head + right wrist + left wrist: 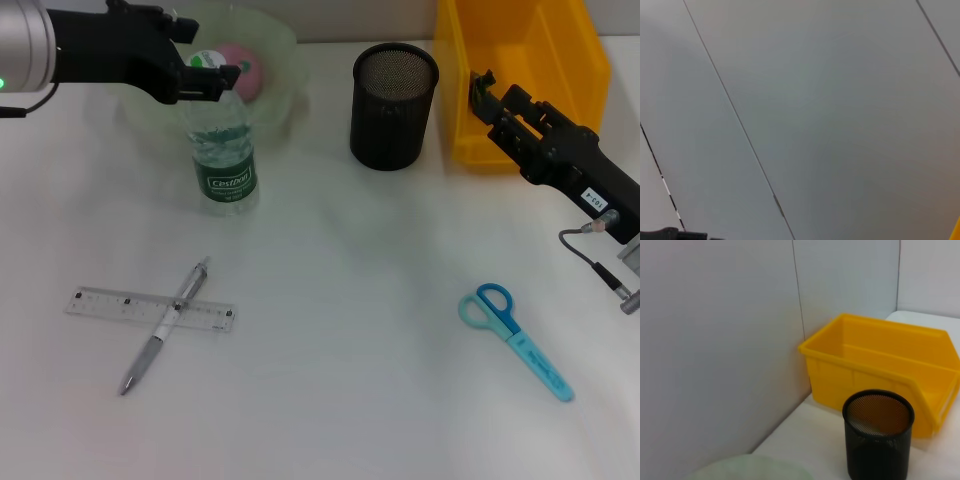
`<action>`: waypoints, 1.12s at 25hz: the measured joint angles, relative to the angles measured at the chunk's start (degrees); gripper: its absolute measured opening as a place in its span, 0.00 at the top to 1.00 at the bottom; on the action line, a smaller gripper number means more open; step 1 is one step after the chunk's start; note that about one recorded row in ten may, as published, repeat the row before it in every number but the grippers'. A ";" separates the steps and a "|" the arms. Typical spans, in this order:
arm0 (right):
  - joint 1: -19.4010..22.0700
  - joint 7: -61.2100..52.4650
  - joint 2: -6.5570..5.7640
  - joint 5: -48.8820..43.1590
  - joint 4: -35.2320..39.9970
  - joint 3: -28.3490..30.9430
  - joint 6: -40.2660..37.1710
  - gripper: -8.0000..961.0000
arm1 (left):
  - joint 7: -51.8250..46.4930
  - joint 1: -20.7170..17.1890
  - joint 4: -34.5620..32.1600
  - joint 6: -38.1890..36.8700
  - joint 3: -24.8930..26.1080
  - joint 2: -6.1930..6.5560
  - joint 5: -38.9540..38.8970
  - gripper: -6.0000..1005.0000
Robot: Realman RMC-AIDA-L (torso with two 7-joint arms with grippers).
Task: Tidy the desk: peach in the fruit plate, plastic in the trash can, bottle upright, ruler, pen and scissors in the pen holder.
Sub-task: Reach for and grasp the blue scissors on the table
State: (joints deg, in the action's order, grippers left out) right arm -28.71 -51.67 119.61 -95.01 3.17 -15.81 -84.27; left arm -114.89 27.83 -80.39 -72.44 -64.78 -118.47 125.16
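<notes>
Two done: peach (243, 68) in plate (280, 95), bottle (224, 150) upright w/ left gripper (205, 72) at its cap, grip can't tell; ruler (150, 309), pen (164, 327), scissors (515, 338) left; right gripper (484, 95) looks spread, idle by bin (520, 75).

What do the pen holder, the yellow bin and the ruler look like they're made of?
Pen holder: looks like black metal mesh, matte; a fine grid shows in its wall.
Yellow bin: apparently moulded plastic, smooth and slightly glossy, with thick rounded rims.
Ruler: seemingly clear plastic; the table shows through beneath its printed marks.
</notes>
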 joint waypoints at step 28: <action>0.29 -0.02 -0.18 -0.12 -0.01 -0.19 -0.40 0.43 | 38.50 -12.83 27.06 -32.62 13.22 0.79 -46.30 0.30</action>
State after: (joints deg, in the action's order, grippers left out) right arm -28.43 -51.70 119.43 -95.13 3.16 -16.00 -84.66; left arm -76.39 15.00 -53.33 -105.06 -51.56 -117.68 78.86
